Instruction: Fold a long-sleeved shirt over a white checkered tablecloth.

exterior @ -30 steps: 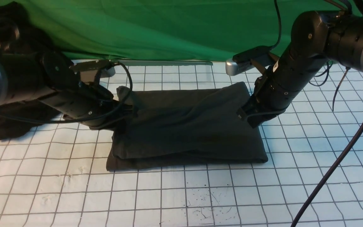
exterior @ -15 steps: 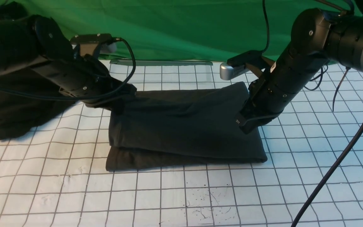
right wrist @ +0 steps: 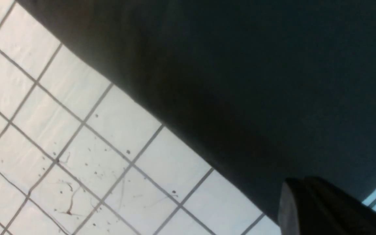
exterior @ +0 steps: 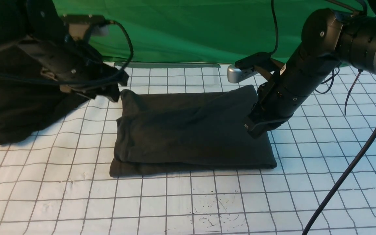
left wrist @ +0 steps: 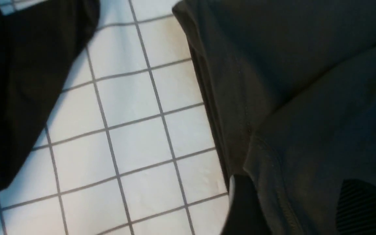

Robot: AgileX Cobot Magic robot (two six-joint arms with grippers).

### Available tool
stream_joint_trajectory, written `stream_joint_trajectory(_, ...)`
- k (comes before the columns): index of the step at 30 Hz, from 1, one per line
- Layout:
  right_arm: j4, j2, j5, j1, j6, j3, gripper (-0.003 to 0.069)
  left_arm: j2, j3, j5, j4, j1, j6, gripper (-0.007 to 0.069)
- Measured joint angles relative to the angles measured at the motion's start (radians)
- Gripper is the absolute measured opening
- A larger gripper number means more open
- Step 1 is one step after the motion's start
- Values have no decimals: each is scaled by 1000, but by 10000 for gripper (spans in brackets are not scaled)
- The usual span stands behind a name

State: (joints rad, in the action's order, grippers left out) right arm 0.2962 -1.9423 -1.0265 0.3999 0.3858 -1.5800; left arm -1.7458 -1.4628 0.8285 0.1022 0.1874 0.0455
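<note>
- Green backdrop [exterior: 181,29] behind white checkered tablecloth [exterior: 181,202].
- Long-sleeved shirt [exterior: 191,130] folded into rectangle.
- Left gripper [exterior: 117,88] just released, lifted clear, empty; fold likely finished.
- Right gripper [exterior: 256,125] closed, hovering above shirt's right side.

Robot lab, green fabric backdrop [exterior: 175,29], gridded white checkered tablecloth [exterior: 207,202]
</note>
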Motion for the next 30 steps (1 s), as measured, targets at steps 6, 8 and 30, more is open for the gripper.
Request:
stream_joint_trajectory(6, 2, 0, 5, 0, -2, 0, 0, -11, 4, 86, 129, 78, 74, 94)
stream_joint_trajectory(8, 2, 0, 5, 0, -2, 0, 0, -37, 20, 76, 160, 127, 96, 27)
stream_joint_trajectory(30, -38, -107, -52, 0, -132, 1, 0, -184, 13, 94, -5, 104, -21, 0)
